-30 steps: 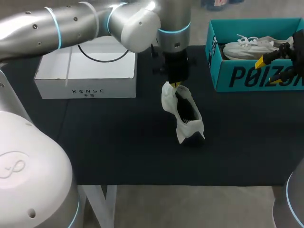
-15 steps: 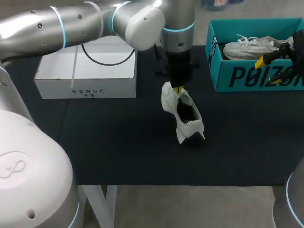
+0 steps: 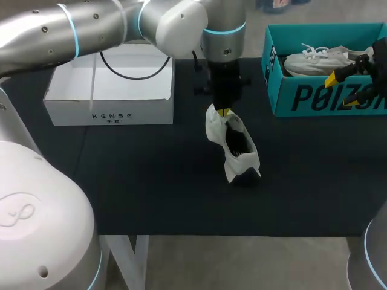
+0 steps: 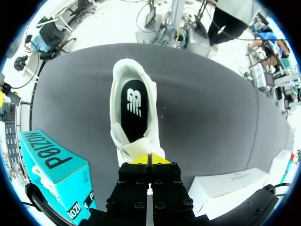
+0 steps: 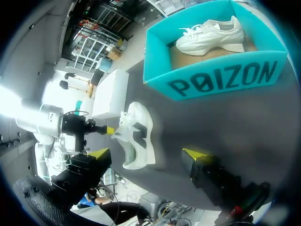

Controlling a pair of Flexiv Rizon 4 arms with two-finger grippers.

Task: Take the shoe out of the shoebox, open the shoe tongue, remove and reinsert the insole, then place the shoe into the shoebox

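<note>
Fingers [image 4: 140, 159] of left gripper [image 4: 149, 159] pinched on the tongue [image 4: 134, 148] of the shoe [image 3: 233, 142], upright on the table [image 3: 151, 181] outside the shoebox [image 3: 314, 99], likely baring the insole [image 4: 135, 106]; right gripper [image 5: 146, 154] spread, empty.

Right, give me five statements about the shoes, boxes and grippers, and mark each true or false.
A white shoe lies on the table between the white box and teal shoebox. True.
The shoebox is empty. False: a second shoe lies in it.
The left gripper has its fingers shut on the table shoe's end. True.
The right gripper holds the insole. False: its fingers are open, empty.
The insole lies on the table. False: it sits inside the shoe.
</note>
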